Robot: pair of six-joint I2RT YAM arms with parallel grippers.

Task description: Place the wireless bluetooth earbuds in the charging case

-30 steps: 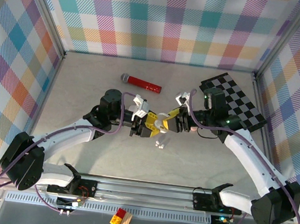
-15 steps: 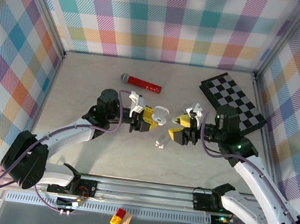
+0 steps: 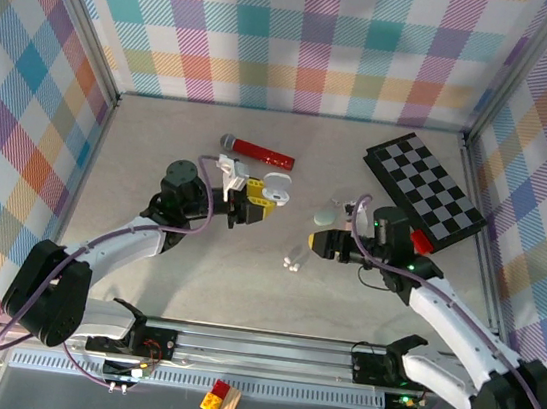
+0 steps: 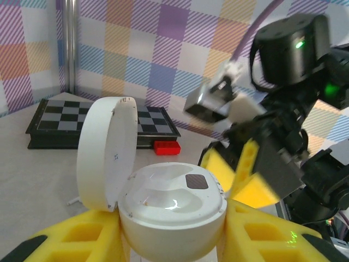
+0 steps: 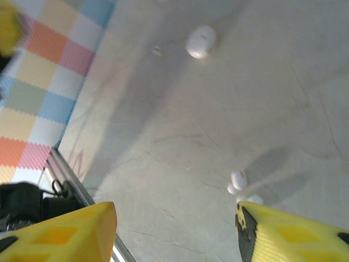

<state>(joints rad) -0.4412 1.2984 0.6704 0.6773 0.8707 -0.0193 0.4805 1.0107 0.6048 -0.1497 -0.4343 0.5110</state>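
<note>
Showing a pale grey, faintly scratched tabletop (image 3: 222, 289) enclosed on 3 sides by pastel plaid walls (image 3: 306, 37) with metal corner posts, and a metal rail (image 3: 264, 350) along the near edge. A red microphone (image 3: 257, 151) lies toward the back. A black-and-white checkerboard (image 3: 425, 189) sits at the right rear, with a small red block (image 3: 421, 240) just beside it. The wireless bluetooth earbuds (image 3: 293, 263) are tiny glossy white pieces lying close together on the bare table between the 2 arms. They are near the right gripper (image 3: 317, 242), whose yellow fingers are spread apart with nothing between them. A pale oval case (image 3: 325, 214) rests near that gripper, on its far side. The left gripper (image 3: 263, 191) clamps the charging case (image 4: 172, 210), a round white shell with its lid (image 4: 106, 153) hinged upright and a glossy hollow exposed, apart from the earbuds.
</note>
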